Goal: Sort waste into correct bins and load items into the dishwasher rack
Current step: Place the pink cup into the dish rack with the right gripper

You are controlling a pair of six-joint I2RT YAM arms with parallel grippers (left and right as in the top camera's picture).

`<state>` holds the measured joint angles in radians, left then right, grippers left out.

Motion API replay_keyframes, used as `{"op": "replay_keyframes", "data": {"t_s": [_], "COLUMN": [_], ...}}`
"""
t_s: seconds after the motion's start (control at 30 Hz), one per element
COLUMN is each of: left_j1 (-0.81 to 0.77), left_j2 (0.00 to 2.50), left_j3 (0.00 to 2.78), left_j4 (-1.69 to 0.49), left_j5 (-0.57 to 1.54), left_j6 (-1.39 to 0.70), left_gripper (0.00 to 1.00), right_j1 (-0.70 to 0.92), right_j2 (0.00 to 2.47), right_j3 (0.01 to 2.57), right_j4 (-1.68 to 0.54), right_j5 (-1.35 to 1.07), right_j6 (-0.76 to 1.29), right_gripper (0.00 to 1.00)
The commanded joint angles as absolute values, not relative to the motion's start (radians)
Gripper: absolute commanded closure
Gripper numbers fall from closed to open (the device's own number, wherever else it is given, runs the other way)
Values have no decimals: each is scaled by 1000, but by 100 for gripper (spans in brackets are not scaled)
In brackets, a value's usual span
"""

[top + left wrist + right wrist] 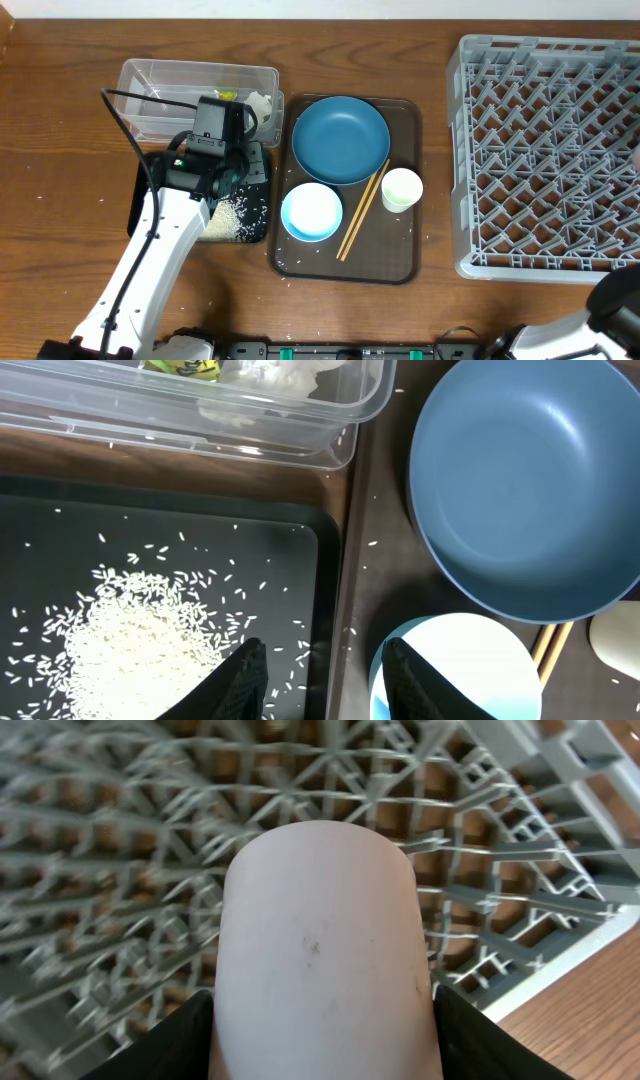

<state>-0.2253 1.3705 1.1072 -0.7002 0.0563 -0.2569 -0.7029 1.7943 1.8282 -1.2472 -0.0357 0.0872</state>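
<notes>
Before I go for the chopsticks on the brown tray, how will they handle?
The chopsticks look thin, stiff and light, so they probably won't bend. Lying flat on the tray, they leave little to grip and may roll or slide. They lie side by side, so a pinch might catch only one.

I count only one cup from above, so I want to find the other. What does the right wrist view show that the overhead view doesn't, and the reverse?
Only the right wrist view: a white cup clamped between the fingers of the right claw, over the lattice.

Only the overhead view: the brown tray carrying the blue plate, bowl, chopsticks and a second cup. It also shows the clear tub, the black tray with rice, and the left arm.

Both: the grey rack.
</notes>
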Motion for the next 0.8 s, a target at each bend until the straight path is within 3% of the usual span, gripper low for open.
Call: {"op": "replay_keyframes", "data": {"t_s": [0.0, 0.37, 0.5, 0.53, 0.6, 0.67, 0.73, 0.77], "left_j1": [-224, -225, -225, -225, -225, -225, -225, -225], "left_j2": [1369, 1369, 1369, 1369, 1369, 1369, 1369, 1369], "left_j3": [1111, 1111, 1111, 1111, 1111, 1111, 1111, 1111], "left_j4": [-703, -703, -702, -703, -703, -703, -703, -703], "left_j5": [33, 33, 33, 33, 33, 33, 34, 34], "left_j6": [-240, -241, -240, -240, -240, -240, -240, -240], "left_gripper": [59, 59, 58, 53, 51, 50, 50, 49], "right_j1": [-759, -838, -838, -839, -839, -839, -839, -839], "right_j2": [1850, 1943, 1982, 1990, 2004, 2012, 2013, 2013], "right_j3": [1857, 1856, 1855, 1855, 1855, 1855, 1855, 1855], "right_j4": [-1237, -1161, -1158, -1155, -1148, -1134, -1117, -1110], "right_j5": [-26, -27, -27, -26, -26, -27, -32, -35], "right_j6": [82, 111, 111, 111, 111, 112, 112, 112], "right_gripper": [99, 97, 85, 82, 70, 52, 19, 7]}}
